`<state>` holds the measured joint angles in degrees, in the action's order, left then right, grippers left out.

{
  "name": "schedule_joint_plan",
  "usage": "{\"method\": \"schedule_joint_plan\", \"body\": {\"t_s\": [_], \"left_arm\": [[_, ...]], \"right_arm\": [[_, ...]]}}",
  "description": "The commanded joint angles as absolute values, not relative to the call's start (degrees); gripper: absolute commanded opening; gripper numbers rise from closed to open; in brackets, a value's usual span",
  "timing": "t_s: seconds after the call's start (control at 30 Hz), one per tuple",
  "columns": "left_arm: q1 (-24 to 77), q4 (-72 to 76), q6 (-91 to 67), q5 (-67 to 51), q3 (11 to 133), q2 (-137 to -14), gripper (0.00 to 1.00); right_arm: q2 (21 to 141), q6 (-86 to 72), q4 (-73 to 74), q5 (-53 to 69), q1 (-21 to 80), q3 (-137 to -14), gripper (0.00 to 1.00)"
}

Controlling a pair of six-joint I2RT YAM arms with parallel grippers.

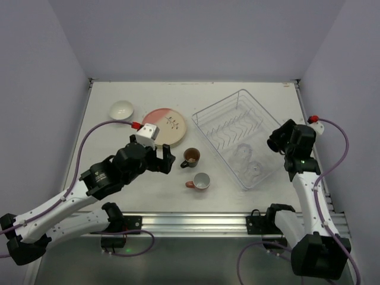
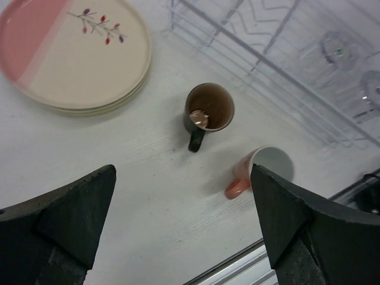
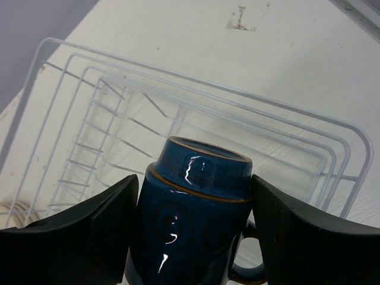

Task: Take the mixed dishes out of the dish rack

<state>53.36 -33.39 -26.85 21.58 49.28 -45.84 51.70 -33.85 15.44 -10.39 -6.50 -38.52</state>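
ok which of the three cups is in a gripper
The dark blue cup, gripped by the right gripper; the brown cup and salmon cup sit on the table.

Bright, even, diffuse light from above. Tabletop (image 1: pixel 231 202) near-white, slightly washed out. Shadows soft and faint: small ones hugging brown cup (image 2: pixel 209 110) and salmon cup (image 2: pixel 264 169). Sharp white glare streaks on dark blue cup (image 3: pixel 193 202) glaze. Left claw (image 2: pixel 183 190) dark, little surface detail, edges soft so near lens. Dish rack (image 3: pixel 196 81) wires crisp; clear glasses (image 2: pixel 332 50) faint, low contrast against wires.
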Motion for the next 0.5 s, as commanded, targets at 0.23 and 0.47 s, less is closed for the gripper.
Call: {"method": "schedule_joint_plan", "body": {"t_s": [0.23,0.47], "left_arm": [[53.2,-7.6,-35.9,5.3,52.3,-49.0,1.00],[53.1,-17.8,-34.3,13.1,64.1,-54.6,1.00]], "right_arm": [[37.2,-33.1,2.0,12.7,-5.7,-36.5,0.00],[33.7,-26.5,-13.1,35.3,-3.8,-31.0,0.00]]}}
